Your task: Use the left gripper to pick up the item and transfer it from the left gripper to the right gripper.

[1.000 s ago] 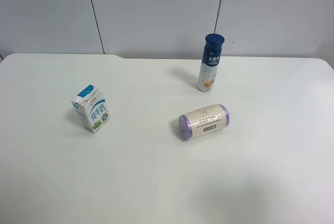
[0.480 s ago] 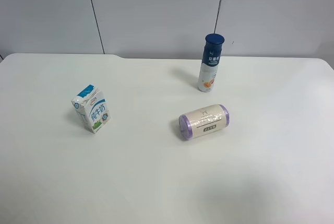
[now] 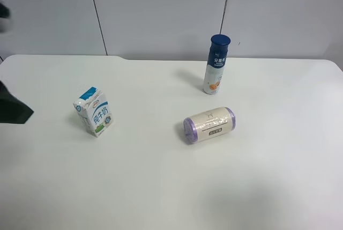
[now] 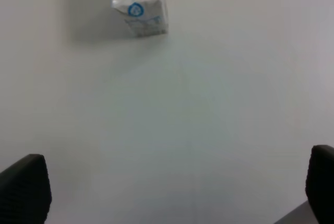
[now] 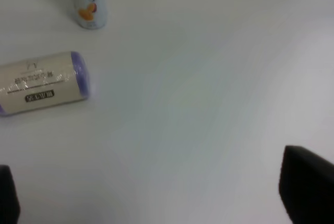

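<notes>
A black shape [image 3: 12, 111], prob. part of the arm at the exterior high view's left, has been brought in at that edge, over the counter [image 3: 161, 187] nr the item [image 3: 94, 111]. A 2nd dark blur [image 3: 3, 11] is seen above it.

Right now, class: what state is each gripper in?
Left gripper: open, holding nothing.
Right gripper: open, holding nothing.

Bare table [image 3: 161, 187] on every side of the milk carton [image 3: 94, 111], cream roll [image 3: 209, 125] and bottle [image 3: 216, 65] well apart
</notes>
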